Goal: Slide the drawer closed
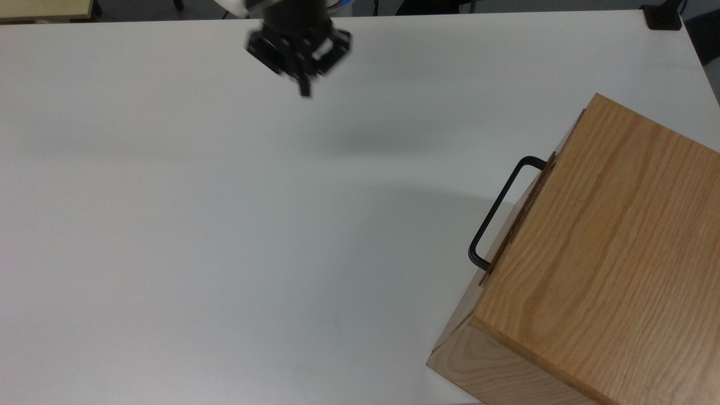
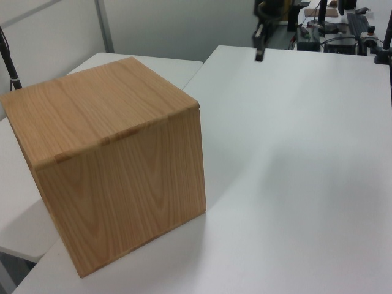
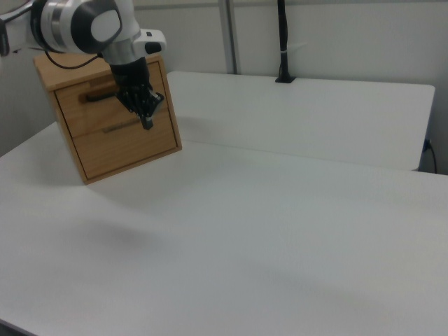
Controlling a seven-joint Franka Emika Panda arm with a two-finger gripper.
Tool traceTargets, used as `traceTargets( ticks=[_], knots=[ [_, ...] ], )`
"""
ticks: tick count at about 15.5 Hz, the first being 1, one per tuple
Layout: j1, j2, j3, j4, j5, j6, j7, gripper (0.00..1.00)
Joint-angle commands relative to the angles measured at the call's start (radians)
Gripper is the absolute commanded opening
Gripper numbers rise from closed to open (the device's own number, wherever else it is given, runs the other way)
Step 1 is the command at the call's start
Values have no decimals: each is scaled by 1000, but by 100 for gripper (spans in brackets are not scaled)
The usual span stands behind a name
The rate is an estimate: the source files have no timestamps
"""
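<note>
The drawer sits in the oak-grained cabinet [image 1: 607,253] at the top view's right, and its front edge [image 1: 520,216] looks flush with the cabinet. Its black U-shaped handle [image 1: 499,211] sticks out toward the table's middle. The right view shows the drawer front [image 3: 84,115] with the handle [image 3: 96,96] in the cabinet's upper half. My gripper [image 1: 305,90] hangs far from the handle, up near the table's far edge, blurred, fingers together and holding nothing. It also appears as the gripper [image 2: 260,54] and the gripper [image 3: 147,124] in the side views, well off the table.
The white table [image 1: 225,225] stretches wide to the top view's left of the cabinet. A black clamp [image 1: 664,16] sits at its far right corner. A black post [image 3: 282,42] stands at the far edge in the right view. The cabinet [image 2: 110,153] stands at a table corner.
</note>
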Motion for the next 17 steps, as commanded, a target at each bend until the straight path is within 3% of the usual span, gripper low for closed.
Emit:
traceTargets(
  ticks=[1,4,6,7,8,17],
  knots=[
    [-36,-111,4,-82,-23,-97,-66,4],
    [-24,-122,5,-76,-76,-150,-63,28],
    [-21,-129,7,-70,-120,-177,-63,69],
    [-19,-131,7,-67,-120,-181,-54,97],
    [-19,-131,7,-68,-120,-181,-51,100],
    [-19,-126,8,-67,-115,-178,-44,100]
  ],
)
